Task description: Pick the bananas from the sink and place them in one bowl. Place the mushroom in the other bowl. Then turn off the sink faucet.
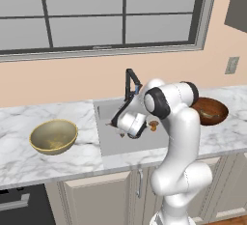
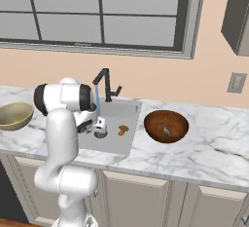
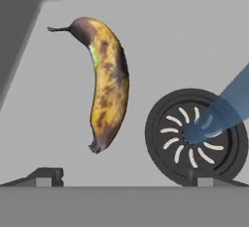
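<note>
Hand [image 3: 121,179] is spread wide with nothing in it, down inside the sink [image 3: 170,36]. Banana [image 3: 105,82] lies flat on the basin floor just left of centre, long axis running away from the fingertips, drain [image 3: 196,131] beside it, so I'd guess a wrist twist first.

Claw [image 3: 121,175] wide open, pointing down

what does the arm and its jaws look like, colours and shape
The arm is glossy white, built of fat rounded tube segments with black bands at the joints and a bulbous shoulder. The gripper ends in two small dark grey fingertips with flat, blocky tops. No cables or markings show.
</note>
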Robot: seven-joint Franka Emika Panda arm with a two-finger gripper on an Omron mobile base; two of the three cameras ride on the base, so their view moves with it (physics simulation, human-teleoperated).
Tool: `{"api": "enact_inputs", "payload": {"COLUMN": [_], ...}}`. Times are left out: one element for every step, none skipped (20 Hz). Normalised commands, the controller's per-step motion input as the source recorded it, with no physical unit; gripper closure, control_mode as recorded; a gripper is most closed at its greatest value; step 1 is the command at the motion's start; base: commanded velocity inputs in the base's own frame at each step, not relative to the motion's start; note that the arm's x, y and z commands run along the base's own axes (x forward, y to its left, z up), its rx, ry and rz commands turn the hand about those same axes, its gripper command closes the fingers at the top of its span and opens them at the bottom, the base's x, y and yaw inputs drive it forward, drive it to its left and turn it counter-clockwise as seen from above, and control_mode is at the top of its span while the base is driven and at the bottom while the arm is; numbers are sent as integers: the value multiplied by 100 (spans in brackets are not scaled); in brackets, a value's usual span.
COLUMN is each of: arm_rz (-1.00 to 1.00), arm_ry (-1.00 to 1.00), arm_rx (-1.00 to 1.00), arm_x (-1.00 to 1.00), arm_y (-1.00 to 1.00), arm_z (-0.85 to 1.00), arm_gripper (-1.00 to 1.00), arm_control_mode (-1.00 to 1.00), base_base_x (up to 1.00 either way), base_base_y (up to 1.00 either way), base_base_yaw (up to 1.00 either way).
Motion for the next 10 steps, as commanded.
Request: {"api": "enact_inputs", "payload": {"arm_rz": [-5, -4, -3, -2, -2, -2, -2, -2, -3, -3], "arm_ry": [0, 0, 0, 0, 0, 0, 0, 0, 0, 0], "arm_rx": [0, 0, 0, 0, 0, 0, 0, 0, 0, 0], "arm_x": [24, 24, 26, 26, 29, 29, 31, 26, 26, 24], "arm_y": [19, 10, 2, 5, 6, 7, 10, 15, 19, 21], "arm_z": [-2, -9, -9, -10, -13, -13, -14, -16, -14, -14], "arm_gripper": [-100, -100, -100, -100, -100, -100, -100, -100, -100, -100], "arm_control_mode": [-100, -100, -100, -100, -100, -100, -100, -100, -100, -100], "base_base_x": [0, 0, 0, 0, 0, 0, 0, 0, 0, 0], "base_base_y": [0, 0, 0, 0, 0, 0, 0, 0, 0, 0], "base_base_yaw": [0, 0, 0, 0, 0, 0, 0, 0, 0, 0]}}
